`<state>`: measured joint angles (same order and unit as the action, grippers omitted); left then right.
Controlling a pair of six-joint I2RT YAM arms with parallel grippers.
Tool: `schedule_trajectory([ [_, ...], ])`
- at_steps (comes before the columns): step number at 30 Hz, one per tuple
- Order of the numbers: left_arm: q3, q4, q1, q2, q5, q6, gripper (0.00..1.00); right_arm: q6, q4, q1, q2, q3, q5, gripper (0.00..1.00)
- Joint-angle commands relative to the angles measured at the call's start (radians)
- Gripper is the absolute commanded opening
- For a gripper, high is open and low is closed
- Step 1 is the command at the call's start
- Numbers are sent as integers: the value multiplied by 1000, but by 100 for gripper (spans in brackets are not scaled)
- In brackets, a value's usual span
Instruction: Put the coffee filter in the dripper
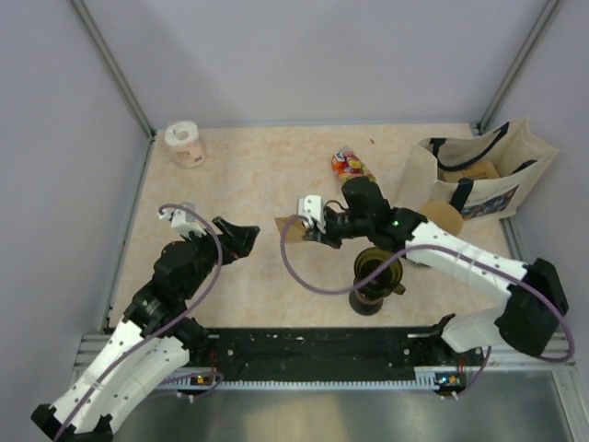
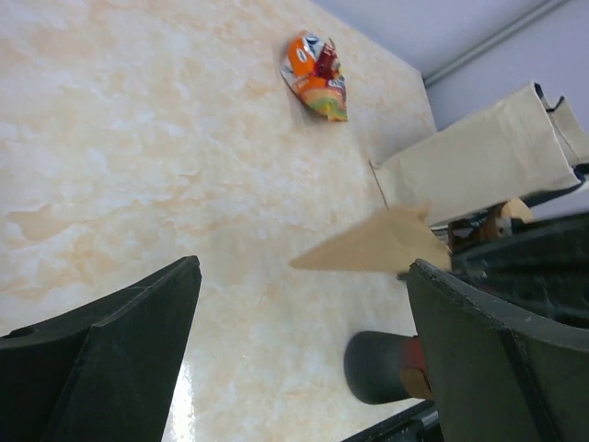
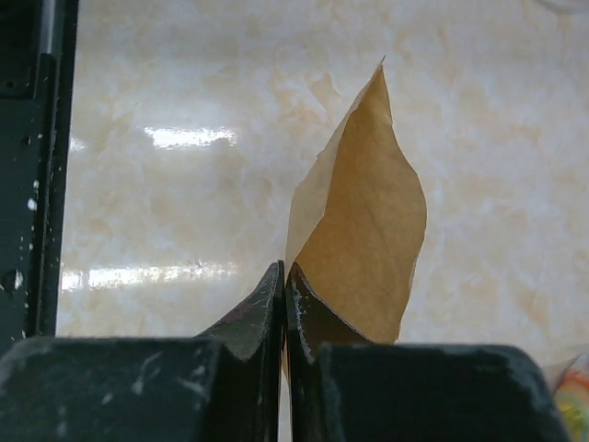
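**Filter gripped, not yet at the dripper**

Item 1, my right gripper (image 3: pixel 283 273): jaws pressed fully together on the lower edge of the filter (image 3: pixel 363 230). The tan paper stands up from them, partly opened, clear of the table.

Item 2, my left gripper (image 1: pixel 244 238): jaws wide, nothing held, facing the filter from just beside its tip.

Item 3, dripper (image 1: pixel 379 262): beside my right forearm, mouth up, seated on a dark cup (image 1: pixel 368 299), apart from the filter.

Step in hand, as I judge it: the handover. Next I must close my left gripper on the filter, then let go with my right. The paper is flimsy and may fold.
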<state>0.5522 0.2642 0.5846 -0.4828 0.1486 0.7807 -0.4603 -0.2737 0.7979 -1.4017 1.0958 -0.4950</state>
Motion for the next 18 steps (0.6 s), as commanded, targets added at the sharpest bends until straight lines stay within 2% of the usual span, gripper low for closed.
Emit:
schedule_trajectory([
  [1,75,194,0,16,103,5,99,-406,73,21,142,-97,-158,0],
  [4,107,216,-2,-16,62,-3,99,-475,50,32,197,-108,-171,0],
  [7,144,204,-2,-42,-13,-41,99,-606,-62,58,208,-87,-171,0],
  [15,196,100,0,-95,-263,-172,99,-701,-157,211,139,-34,45,0],
  [18,210,69,-2,-152,-371,-271,99,-739,-197,241,98,4,64,0],
])
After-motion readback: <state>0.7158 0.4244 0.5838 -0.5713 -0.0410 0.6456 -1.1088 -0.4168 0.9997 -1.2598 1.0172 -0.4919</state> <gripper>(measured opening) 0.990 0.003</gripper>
